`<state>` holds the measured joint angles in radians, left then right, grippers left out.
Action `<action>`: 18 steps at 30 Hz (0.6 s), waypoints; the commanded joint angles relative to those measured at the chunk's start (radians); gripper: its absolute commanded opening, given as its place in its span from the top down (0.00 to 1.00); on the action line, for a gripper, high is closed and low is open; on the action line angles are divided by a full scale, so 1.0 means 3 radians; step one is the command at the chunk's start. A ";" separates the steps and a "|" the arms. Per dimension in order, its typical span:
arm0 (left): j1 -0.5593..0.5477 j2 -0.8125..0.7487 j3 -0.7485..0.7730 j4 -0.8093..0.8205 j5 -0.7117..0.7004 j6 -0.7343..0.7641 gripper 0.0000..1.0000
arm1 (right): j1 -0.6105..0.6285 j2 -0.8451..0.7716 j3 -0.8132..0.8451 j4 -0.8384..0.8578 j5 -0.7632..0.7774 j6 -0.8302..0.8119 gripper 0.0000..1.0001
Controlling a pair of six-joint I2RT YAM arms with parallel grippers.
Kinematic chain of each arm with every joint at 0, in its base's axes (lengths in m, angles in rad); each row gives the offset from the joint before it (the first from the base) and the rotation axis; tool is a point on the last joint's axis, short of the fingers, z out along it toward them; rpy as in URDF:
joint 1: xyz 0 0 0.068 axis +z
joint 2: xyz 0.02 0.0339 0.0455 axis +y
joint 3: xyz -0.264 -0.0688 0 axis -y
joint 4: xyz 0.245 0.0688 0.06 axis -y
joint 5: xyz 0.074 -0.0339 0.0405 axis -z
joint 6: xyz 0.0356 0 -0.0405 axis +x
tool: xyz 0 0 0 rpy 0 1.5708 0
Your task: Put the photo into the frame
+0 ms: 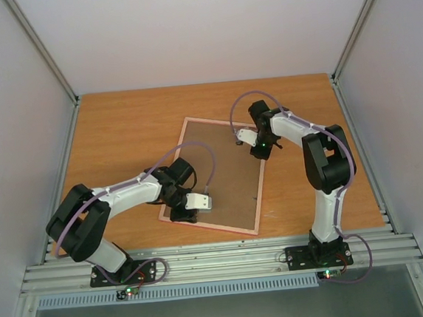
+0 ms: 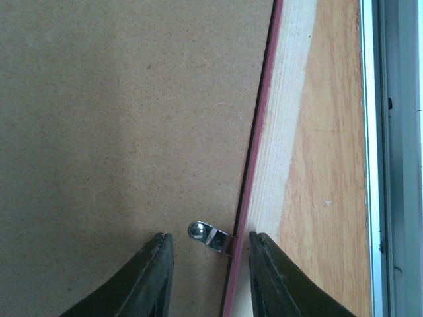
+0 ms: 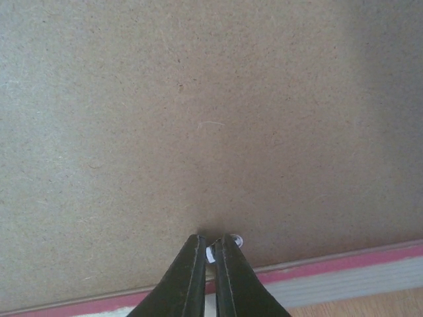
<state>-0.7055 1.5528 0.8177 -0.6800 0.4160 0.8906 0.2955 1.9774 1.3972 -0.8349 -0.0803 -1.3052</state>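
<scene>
Low over the table [image 1: 121, 137], the left arm folds its elbow out to the left and reaches rightward, its wrist turned down so that the left gripper [image 1: 183, 214] points at the near-left corner of the frame [image 1: 261, 191]. In its wrist view the left gripper [image 2: 206, 241] stands moderately wide and holds nothing. The frame's pink edge [image 2: 254, 152] runs up between the fingers, a metal clip [image 2: 208, 234] lies just ahead in the gap, and the brown backing board [image 2: 119, 119] spreads ahead and to the left. The right arm rises from its base, bends at a high elbow and reaches leftward, with the right gripper [image 1: 261, 150] pointing down at the frame's right edge. There the right gripper [image 3: 211, 243] is pinched narrow on a small tab [image 3: 210, 254], with the backing board [image 3: 198, 99] ahead and the pink frame [image 3: 344, 264] edge crossing beneath the fingers.
</scene>
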 commanded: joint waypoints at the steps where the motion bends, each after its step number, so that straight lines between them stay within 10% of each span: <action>1: 0.0030 0.0133 -0.0026 0.0149 -0.0308 0.0054 0.67 | -0.0044 0.0123 -0.0223 -0.0177 0.0459 -0.0299 0.93; 18: 0.0033 0.0252 0.0087 0.0095 -0.0262 0.0118 0.69 | 0.0275 -0.0037 -0.0634 0.0952 0.1468 -0.0837 0.91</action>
<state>-0.7021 1.5871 0.8528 -0.6621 0.4149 0.8909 0.3767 1.9152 1.2728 -0.6830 0.2100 -1.5146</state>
